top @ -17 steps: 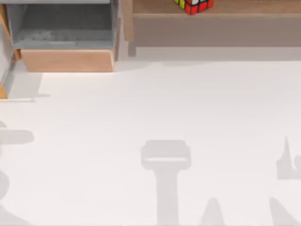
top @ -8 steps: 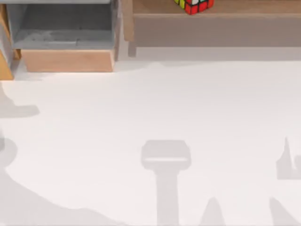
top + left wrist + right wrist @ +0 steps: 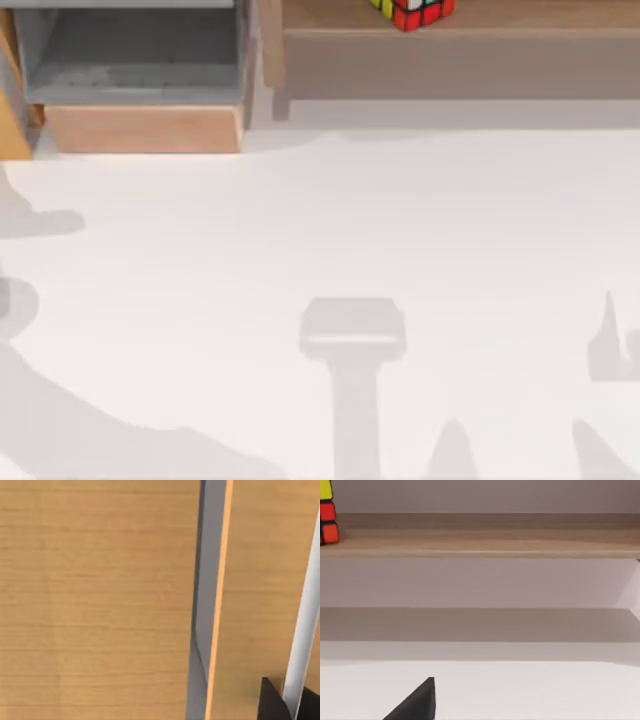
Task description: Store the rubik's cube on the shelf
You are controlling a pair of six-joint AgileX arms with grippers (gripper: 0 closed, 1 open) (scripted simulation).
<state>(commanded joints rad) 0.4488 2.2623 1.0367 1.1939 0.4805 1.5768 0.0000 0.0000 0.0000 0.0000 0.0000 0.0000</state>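
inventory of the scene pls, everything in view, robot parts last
cube: 1, red, yellow, green and white in a black grid, on the shelf's top board, top view's far edge
shelf: 1, light wood, tan top, grey-brown face, far right of the table
box: 1, wood with grey inside, far left of the table, beside the shelf
table: 1, white, shadows of the arms on its near part
left gripper: 2 dark fingertips, close to a wood panel
right gripper: 1 dark fingertip, over the table, facing the shelf

A wooden box (image 3: 140,128) with grey inside sits on the white table (image 3: 400,230).
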